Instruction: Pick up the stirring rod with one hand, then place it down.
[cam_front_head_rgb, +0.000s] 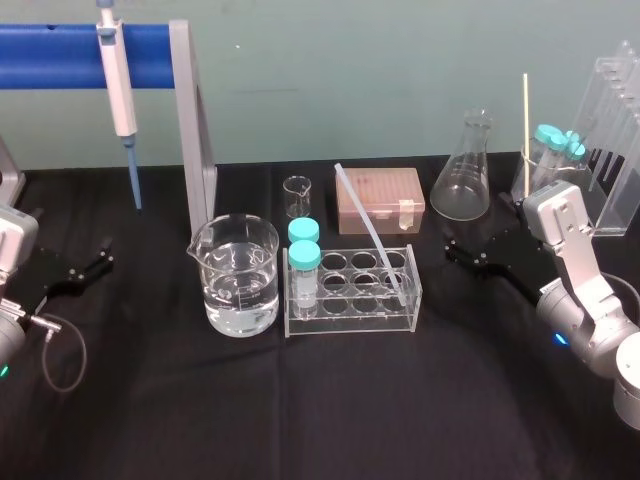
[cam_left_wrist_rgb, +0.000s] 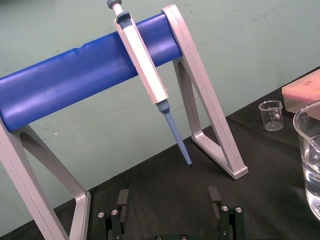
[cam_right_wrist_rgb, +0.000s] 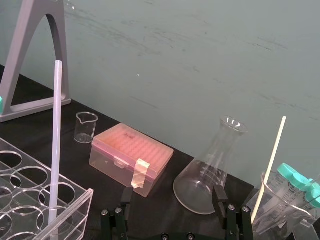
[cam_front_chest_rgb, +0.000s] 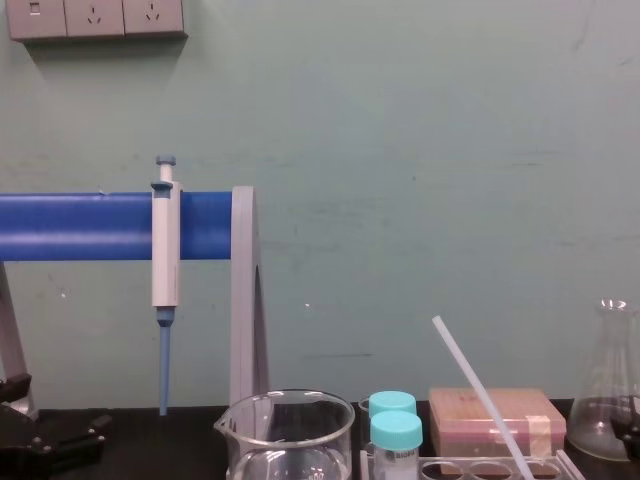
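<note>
The stirring rod (cam_front_head_rgb: 368, 230) is a white translucent stick leaning in the clear tube rack (cam_front_head_rgb: 352, 318), its lower end in a right-hand hole and its top tilted back-left. It also appears as the rod (cam_right_wrist_rgb: 56, 145) in the right wrist view and the rod (cam_front_chest_rgb: 482, 397) in the chest view. My right gripper (cam_front_head_rgb: 470, 255) hovers low over the black cloth to the right of the rack, in front of the flask (cam_front_head_rgb: 465, 170). It is open, the right gripper (cam_right_wrist_rgb: 172, 200) with nothing between its fingers. My left gripper (cam_front_head_rgb: 85, 270) rests open at the far left, seen as the left gripper (cam_left_wrist_rgb: 168, 197).
A water-filled beaker (cam_front_head_rgb: 238, 275) stands left of the rack, and two teal-capped vials (cam_front_head_rgb: 303, 262) sit in the rack's left holes. Behind are a small beaker (cam_front_head_rgb: 297, 195) and a pink box (cam_front_head_rgb: 379, 198). A pipette (cam_front_head_rgb: 120, 85) hangs on the blue stand (cam_front_head_rgb: 60, 55). A thin cream stick (cam_front_head_rgb: 525, 130) and capped tubes stand far right.
</note>
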